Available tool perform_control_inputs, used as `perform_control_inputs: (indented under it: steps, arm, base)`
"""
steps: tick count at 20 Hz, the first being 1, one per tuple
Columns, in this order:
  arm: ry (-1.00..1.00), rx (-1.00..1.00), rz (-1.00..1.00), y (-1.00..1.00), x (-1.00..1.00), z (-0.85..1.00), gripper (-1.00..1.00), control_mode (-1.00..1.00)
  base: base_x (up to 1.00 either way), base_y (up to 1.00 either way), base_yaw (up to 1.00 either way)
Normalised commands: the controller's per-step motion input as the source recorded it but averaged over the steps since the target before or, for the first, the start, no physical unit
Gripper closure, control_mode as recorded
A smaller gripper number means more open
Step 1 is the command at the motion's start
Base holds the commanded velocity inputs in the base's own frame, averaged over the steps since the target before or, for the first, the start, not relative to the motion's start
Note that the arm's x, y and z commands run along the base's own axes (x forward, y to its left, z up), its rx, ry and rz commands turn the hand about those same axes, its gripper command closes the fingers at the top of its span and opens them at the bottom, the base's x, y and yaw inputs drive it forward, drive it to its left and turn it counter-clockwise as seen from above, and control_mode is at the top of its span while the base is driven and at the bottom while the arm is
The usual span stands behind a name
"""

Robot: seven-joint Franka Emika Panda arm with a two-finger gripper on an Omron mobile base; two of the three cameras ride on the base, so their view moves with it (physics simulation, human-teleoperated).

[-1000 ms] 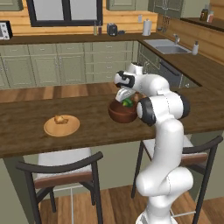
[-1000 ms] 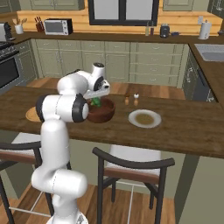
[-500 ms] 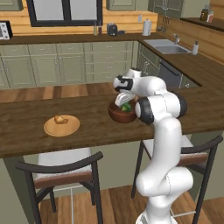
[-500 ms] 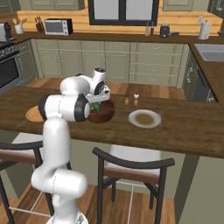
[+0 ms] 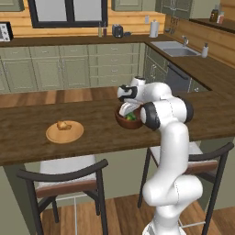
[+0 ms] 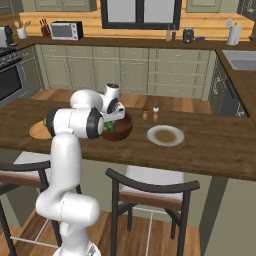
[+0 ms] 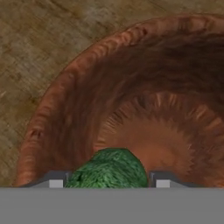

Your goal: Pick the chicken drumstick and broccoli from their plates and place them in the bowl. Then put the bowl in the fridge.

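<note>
The dark reddish-brown bowl (image 5: 121, 121) (image 6: 123, 132) (image 7: 52, 96) stands on the wooden counter. My gripper (image 5: 126, 110) (image 6: 114, 119) (image 7: 109, 183) reaches down into it, shut on the green broccoli (image 5: 131, 117) (image 6: 109, 126) (image 7: 109, 168), which hangs just above the bowl's floor. The chicken drumstick (image 5: 63, 125) lies on the tan wooden plate (image 5: 64, 134) (image 6: 36, 131), to the left of the bowl. The pale grey plate (image 6: 165, 135) sits to the bowl's right. The fridge is out of view.
Two small shakers (image 6: 150, 114) stand behind the grey plate. Two stools (image 5: 64, 176) (image 6: 150, 192) are tucked under the counter's near edge. Green cabinets line the far wall, and a sink is in the right-hand counter.
My hand has sunk lower into the bowl, still holding the broccoli. The plates and the drumstick have not moved.
</note>
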Motion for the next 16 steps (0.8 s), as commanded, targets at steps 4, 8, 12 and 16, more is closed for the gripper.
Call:
perform_control_inputs:
  steps: [4, 8, 12, 16]
  arm:
    - [0.00, -0.01, 0.00, 0.27, 0.04, 0.00, -1.00, -1.00]
    - [0.00, 0.00, 0.00, 0.19, 0.25, 0.01, -1.00, -1.00]
    - [-0.01, 0.00, 0.00, 0.04, 0.08, 0.30, -1.00, -1.00]
    - [-0.08, -0.03, 0.00, 0.17, -0.06, 0.88, -1.00, -1.00]
  base:
    - [0.00, 0.00, 0.00]
    - [0.00, 0.00, 0.00]
    - [0.00, 0.00, 0.00]
    - [0.00, 0.00, 0.00]
